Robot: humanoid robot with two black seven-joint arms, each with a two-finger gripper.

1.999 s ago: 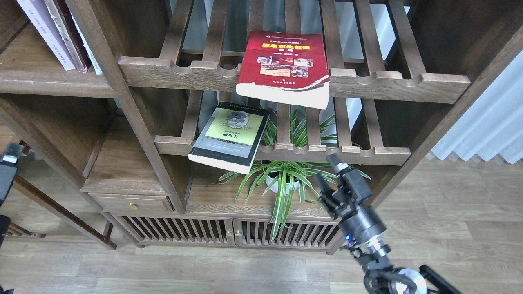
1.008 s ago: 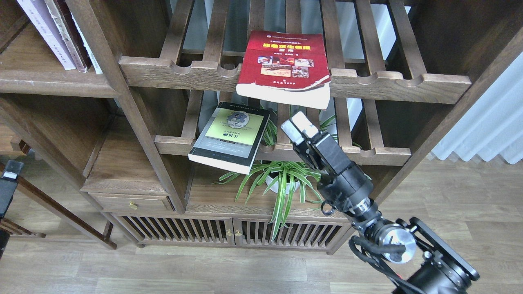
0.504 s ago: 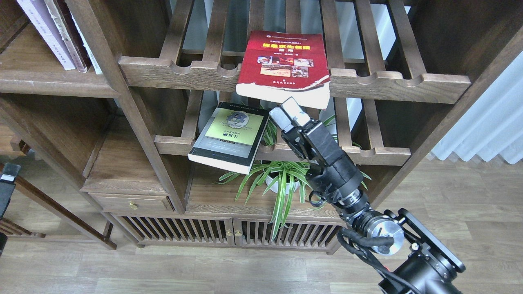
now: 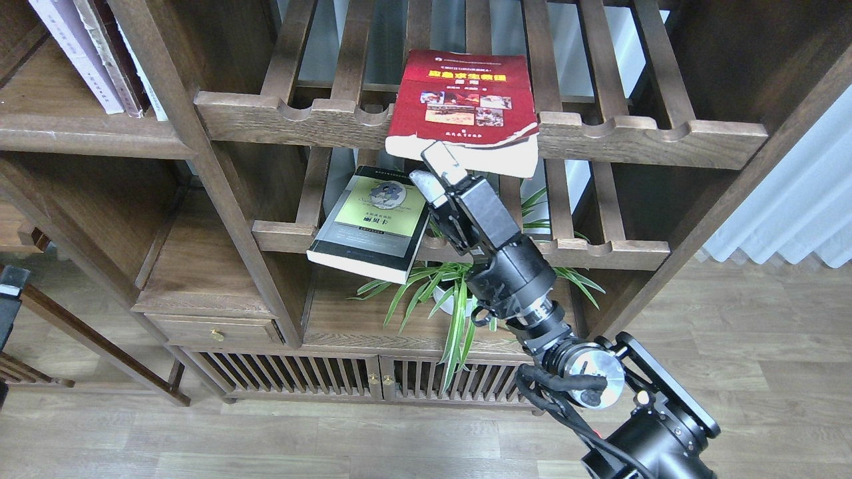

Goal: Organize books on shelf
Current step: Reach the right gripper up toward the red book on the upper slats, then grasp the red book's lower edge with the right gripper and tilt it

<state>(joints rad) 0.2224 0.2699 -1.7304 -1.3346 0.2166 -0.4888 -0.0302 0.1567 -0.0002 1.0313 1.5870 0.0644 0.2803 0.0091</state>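
A thick red book [image 4: 462,100] lies flat on the upper slatted rack and overhangs its front rail. A black-grey book with a yellow-green panel [image 4: 373,223] lies tilted on the lower slatted rack and overhangs the front. A white-lilac book [image 4: 63,50] stands upright with two others on the solid dark shelf [image 4: 86,133] at the top left. My right gripper [image 4: 432,171] is open and empty, just below the red book's front edge and beside the black-grey book's upper right corner. A dark bit of my left gripper [image 4: 8,296] shows at the left edge, its fingers unclear.
A spider plant in a white pot [image 4: 459,296] stands on the board under my right arm. Below are a slatted-door cabinet [image 4: 373,379] and a small drawer [image 4: 213,330]. A white curtain [image 4: 792,199] hangs at the right. A wooden frame [image 4: 100,346] stands at the lower left.
My right gripper has risen up and to the left, from beside the plant to just under the red book. The left arm part has sunk a little. The books have not moved.
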